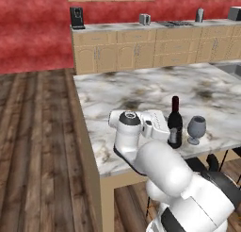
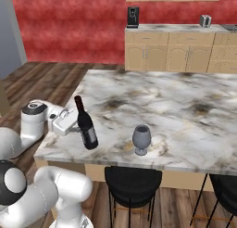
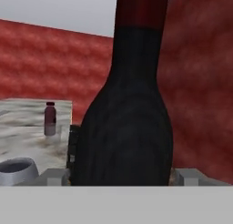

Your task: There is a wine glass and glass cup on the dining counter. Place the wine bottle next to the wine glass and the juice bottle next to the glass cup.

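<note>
The wine bottle (image 1: 175, 122) is slim and black with a dark red top and is held upright above the dining counter (image 1: 141, 89), near its front edge. My gripper (image 1: 167, 133) reaches in from the left and is shut on the bottle's lower body (image 2: 87, 129). In the hand view the wine bottle (image 3: 127, 127) sits between the fingertips (image 3: 54, 175). The wine glass (image 1: 196, 128) stands just right of the bottle, a short gap apart, also visible as wine glass (image 2: 141, 139). Far across the marble, the juice bottle (image 3: 50, 117) stands small and maroon. I cannot make out the glass cup.
Black stools (image 2: 132, 178) stand under the counter's front edge. The wall counter (image 1: 155, 42) at the back carries a coffee machine (image 1: 76, 17) and a toaster (image 1: 144, 19). A sink (image 1: 230, 68) is set into the far right. Wooden floor lies to the left.
</note>
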